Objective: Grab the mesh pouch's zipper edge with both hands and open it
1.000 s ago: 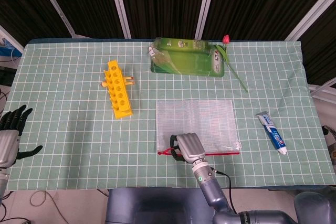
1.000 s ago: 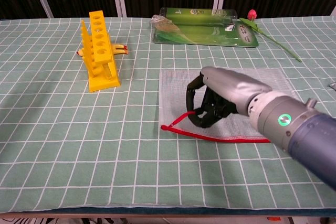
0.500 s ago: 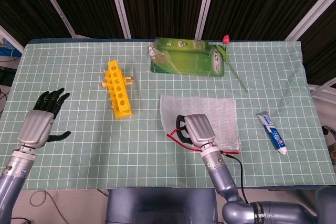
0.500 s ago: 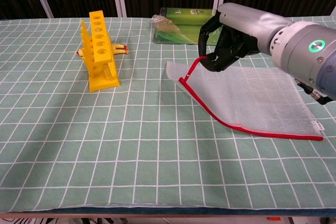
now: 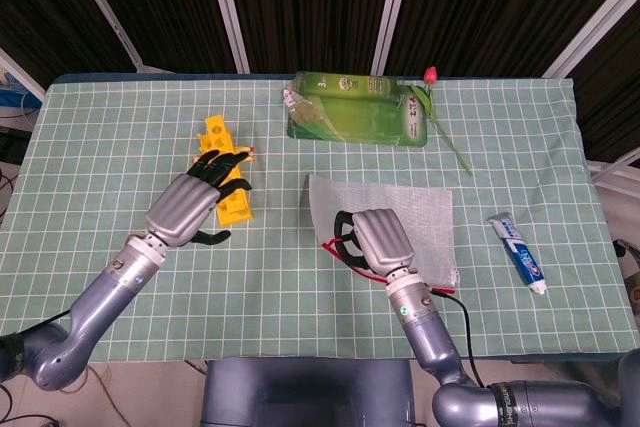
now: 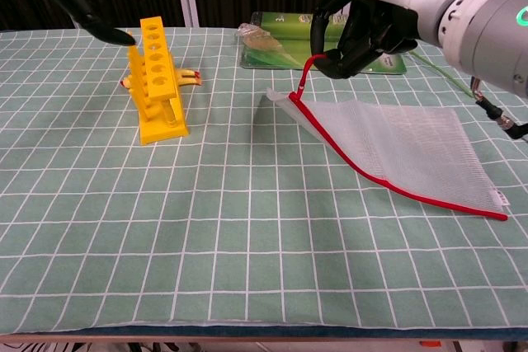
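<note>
Fingers of your right hand (image 6: pixel 363 35) pinched the red zipper edge (image 6: pixel 363 166) of the translucent mesh pouch (image 6: pixel 404 142), raising that corner off the green checked counter (image 6: pixel 206 228); your left hand (image 5: pixel 190 205) hovered, fingers spread, holding nothing.

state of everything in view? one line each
mesh pouch: zipped, one corner lifted off the table
right hand: pinching the pouch's red zipper edge
left hand: fingers spread, holding nothing
yellow rack: upright
toothpaste tube: lying flat
green package: flat
</note>
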